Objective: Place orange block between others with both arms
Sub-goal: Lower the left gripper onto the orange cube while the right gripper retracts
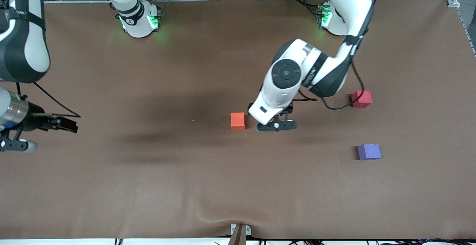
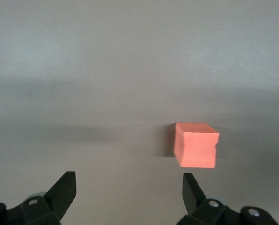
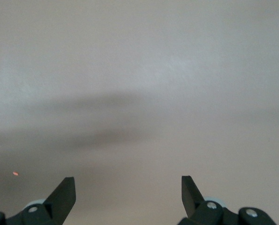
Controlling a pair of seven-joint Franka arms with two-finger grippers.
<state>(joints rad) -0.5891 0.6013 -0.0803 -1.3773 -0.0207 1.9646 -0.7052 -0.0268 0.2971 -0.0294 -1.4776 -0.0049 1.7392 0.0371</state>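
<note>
The orange block (image 1: 237, 121) (image 2: 196, 146) rests on the brown table near its middle. Beside it, toward the left arm's end, my left gripper (image 1: 277, 126) (image 2: 129, 187) moves high over bare cloth, open and empty. In the left wrist view the block sits just ahead of one fingertip (image 2: 192, 187), outside the gap. Of the others, the pinkish-red cube (image 1: 362, 99) and the purple-blue cube (image 1: 369, 151) lie toward the left arm's end, the purple one nearer the front camera. My right gripper (image 1: 13, 145) (image 3: 128, 187) moves at the right arm's end, open over bare cloth.
A tiny orange speck (image 1: 193, 120) (image 3: 15, 173) lies on the cloth toward the right arm's end from the orange block. A metal clamp (image 1: 240, 232) sits at the table's front edge. A black cable (image 1: 336, 107) loops from the left arm close to the red cube.
</note>
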